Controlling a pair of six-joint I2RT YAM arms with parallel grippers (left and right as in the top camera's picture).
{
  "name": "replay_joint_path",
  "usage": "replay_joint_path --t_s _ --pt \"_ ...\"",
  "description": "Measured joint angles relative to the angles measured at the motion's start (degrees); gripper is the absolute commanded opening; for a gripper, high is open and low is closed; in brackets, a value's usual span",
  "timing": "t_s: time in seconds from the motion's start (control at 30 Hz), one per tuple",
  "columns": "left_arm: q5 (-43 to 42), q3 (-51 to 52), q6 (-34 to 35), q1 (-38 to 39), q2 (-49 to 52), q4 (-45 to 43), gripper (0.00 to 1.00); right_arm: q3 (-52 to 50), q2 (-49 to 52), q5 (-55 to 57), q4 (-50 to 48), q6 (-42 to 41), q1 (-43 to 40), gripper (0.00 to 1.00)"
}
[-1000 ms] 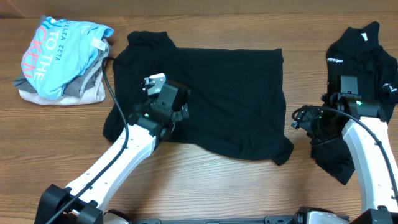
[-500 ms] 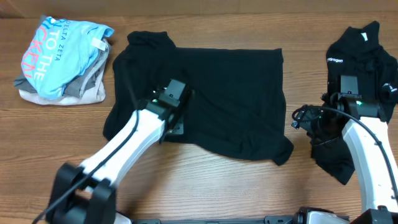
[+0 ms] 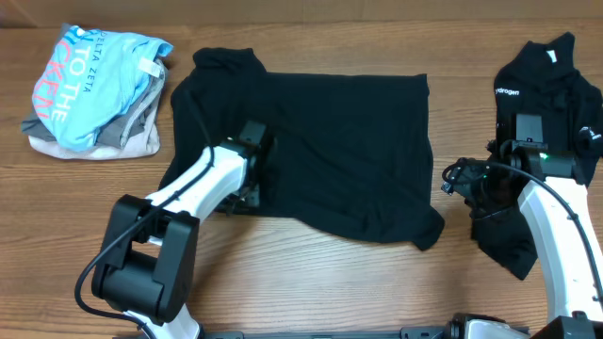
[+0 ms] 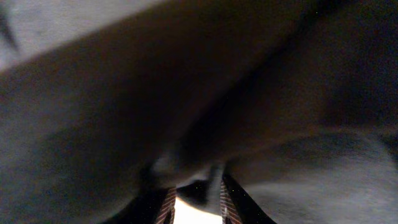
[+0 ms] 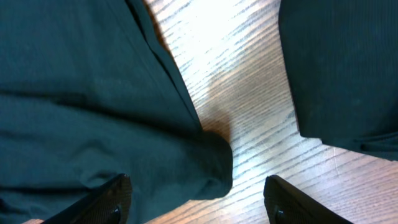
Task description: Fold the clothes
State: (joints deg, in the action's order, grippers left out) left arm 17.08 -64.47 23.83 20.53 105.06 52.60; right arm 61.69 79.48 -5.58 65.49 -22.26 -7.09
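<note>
The shirt [image 3: 349, 141] was laid flat on the worktop [image 3: 311, 282]; the left jaws were sunk in its near left part, part closed, hold untellable; the right jaws were held wide, empty, right of it; a single edge was best pinched and carried across evenly.

Setting reads as robotics lab workstation: wood-grain bench [image 3: 311, 282], white left arm [image 3: 203, 179] and right arm [image 3: 556, 226], loose black cable [image 3: 457, 174].
</note>
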Motion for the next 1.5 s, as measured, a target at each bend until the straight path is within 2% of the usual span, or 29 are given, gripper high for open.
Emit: replay_joint_path --t_s 0.1,0.17,0.23,0.37,0.53,0.57,0.67,0.87,1.07,1.17,1.3,1.4,1.5 --pt "0.28 -3.04 -0.09 -0.74 0.02 2.62 0.27 0.00 0.00 0.02 -0.24 0.02 0.00 0.72" --pt "0.31 -6.01 -0.55 -0.76 0.02 3.30 0.34 0.00 0.00 0.00 -0.37 0.00 0.00 0.72" --pt "1.18 -8.35 -2.34 -0.76 0.02 0.57 0.40 0.00 0.00 0.00 -0.35 -0.02 0.00 0.72" --pt "3.50 -8.61 -5.53 -1.16 0.02 -5.11 0.42 0.00 0.00 0.00 -0.33 0.02 0.00 0.73" --pt "4.44 -8.66 -8.48 -3.23 0.04 -7.23 0.45 0.00 0.00 0.00 -0.33 0.02 0.00 0.72" --pt "4.61 -8.68 -8.98 -3.74 0.02 -6.56 0.51 0.00 0.00 0.00 -0.37 0.00 0.00 0.72" --pt "4.63 -9.22 -9.94 -4.15 0.04 -2.38 0.61 0.00 0.00 0.00 -0.35 0.02 0.00 0.73" --pt "3.41 -13.73 -10.95 -2.86 0.09 6.86 0.73 -0.15 0.04 0.00 -0.63 0.00 0.00 0.73" --pt "-4.09 -14.86 -7.28 -2.54 0.09 7.93 0.68 -0.74 0.46 0.00 -1.03 0.00 0.00 0.73" --pt "-8.57 -14.23 -4.70 -3.08 0.09 4.94 0.67 -1.29 0.63 0.00 -1.29 0.00 0.00 0.73" --pt "-9.81 -11.30 -3.87 -3.28 0.09 1.11 0.65 -1.33 0.68 0.00 -1.44 0.02 0.00 0.73" --pt "-8.74 -11.02 -7.17 -3.28 0.09 -0.33 0.68 -1.33 0.68 0.00 -1.44 0.02 0.00 0.73" --pt "-8.17 -10.99 -13.68 -3.30 0.09 -0.50 0.68 -1.33 0.68 -0.02 -1.44 0.02 0.00 0.73"
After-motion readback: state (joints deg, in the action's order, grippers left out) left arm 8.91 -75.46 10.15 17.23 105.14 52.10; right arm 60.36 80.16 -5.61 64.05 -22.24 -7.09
